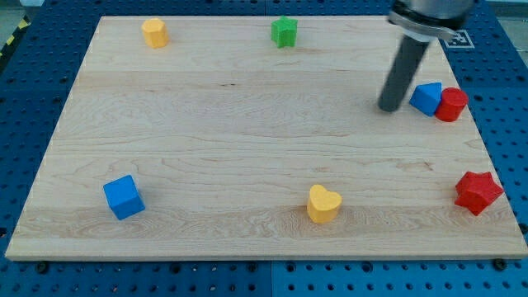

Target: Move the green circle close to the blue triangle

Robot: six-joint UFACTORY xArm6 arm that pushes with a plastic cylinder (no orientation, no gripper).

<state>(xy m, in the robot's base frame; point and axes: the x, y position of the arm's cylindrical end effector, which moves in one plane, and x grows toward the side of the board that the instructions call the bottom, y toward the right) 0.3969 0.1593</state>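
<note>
The blue triangle (426,98) lies at the view's right, touching a red round block (452,105) on its right side. My tip (388,107) rests on the board just left of the blue triangle, a small gap apart. The only green block I see is a star-shaped one (284,31) near the view's top, far left of my tip. No green circle shows in this view; the rod may be hiding some of the board behind it.
A yellow block (154,33) sits at the top left. A blue cube (124,196) is at the bottom left, a yellow heart (323,204) at the bottom centre, and a red star (478,192) at the bottom right near the wooden board's edge (495,165).
</note>
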